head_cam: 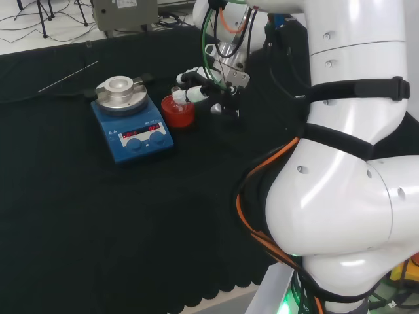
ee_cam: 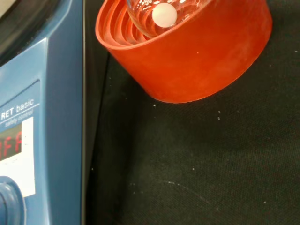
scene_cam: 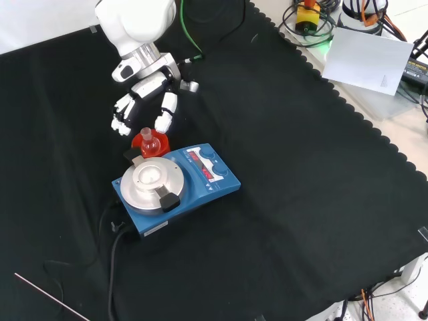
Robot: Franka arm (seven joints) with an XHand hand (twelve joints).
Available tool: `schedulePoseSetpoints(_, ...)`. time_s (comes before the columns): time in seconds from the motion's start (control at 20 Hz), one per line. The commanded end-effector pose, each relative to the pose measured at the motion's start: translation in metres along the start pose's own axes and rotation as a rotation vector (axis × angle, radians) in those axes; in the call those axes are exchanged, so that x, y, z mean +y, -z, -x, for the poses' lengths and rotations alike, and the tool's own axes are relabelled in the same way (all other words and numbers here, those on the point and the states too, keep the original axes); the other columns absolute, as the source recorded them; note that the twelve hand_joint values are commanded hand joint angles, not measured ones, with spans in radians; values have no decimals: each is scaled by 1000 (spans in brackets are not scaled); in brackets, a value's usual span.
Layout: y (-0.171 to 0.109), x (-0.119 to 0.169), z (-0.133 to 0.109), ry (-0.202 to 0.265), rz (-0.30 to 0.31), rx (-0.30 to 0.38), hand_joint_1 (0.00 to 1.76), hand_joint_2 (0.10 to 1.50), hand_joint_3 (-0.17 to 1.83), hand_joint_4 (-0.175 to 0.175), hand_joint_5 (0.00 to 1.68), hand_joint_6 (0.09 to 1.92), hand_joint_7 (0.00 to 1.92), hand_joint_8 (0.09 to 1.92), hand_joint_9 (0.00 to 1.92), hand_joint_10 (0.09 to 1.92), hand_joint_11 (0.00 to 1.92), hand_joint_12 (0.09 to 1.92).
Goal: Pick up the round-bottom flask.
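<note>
Well inside the table [scene_cam: 301,221] edges, the clear round-bottom flask [scene_cam: 148,139] is seated in a red ribbed stand [head_cam: 178,112]; the hand [scene_cam: 144,100] is held open, seemingly not touching.

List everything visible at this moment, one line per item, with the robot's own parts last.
Round-bottom flask: one, clear glass, seated in the red stand.
Red ribbed stand: one, red, beside the hotplate.
Hotplate stirrer: one, blue with a silver top plate, mid-cloth.
Thin rod: one, pale, far left in the head view.
Black cloth: one, covers the bench.
Arm: one, white.
Hand: one, black and white, just above the flask, fingers relaxed either side of its neck.
</note>
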State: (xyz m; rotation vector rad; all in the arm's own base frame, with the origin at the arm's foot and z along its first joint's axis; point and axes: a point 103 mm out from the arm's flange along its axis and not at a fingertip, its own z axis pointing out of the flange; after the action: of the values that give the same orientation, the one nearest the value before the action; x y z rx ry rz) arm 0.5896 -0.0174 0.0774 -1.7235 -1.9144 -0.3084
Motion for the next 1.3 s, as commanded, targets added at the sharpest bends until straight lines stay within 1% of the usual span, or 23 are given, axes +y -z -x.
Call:
schedulePoseSetpoints(0.05,-4,1,0,36,10,44,752,924,149,-28,558,87,152,544,219,659,0,893)
schedulePoseSetpoints(0.35,-6,1,-1,55,17,57,771,890,204,-27,652,123,173,523,243,630,0,900)
schedulePoseSetpoints(0.55,-8,2,-4,66,21,55,779,813,354,-29,639,211,183,504,255,614,0,915)
schedulePoseSetpoints(0.7,-7,3,-6,76,30,58,785,774,430,-28,624,292,185,504,260,613,0,928)
schedulePoseSetpoints(0.75,-14,4,-14,77,31,39,787,764,449,-29,617,320,186,505,261,613,0,933)
schedulePoseSetpoints(0.85,-16,5,-17,81,34,47,789,755,466,-29,616,349,186,505,264,614,0,936)
schedulePoseSetpoints(1.0,-10,4,-10,89,36,54,792,746,484,-30,610,408,186,507,270,614,0,942)
schedulePoseSetpoints(1.1,-18,5,-19,89,35,30,795,740,493,-30,612,456,186,509,275,614,0,948)
schedulePoseSetpoints(1.3,-20,6,-21,85,41,25,798,735,503,-31,619,514,188,511,279,615,0,958)
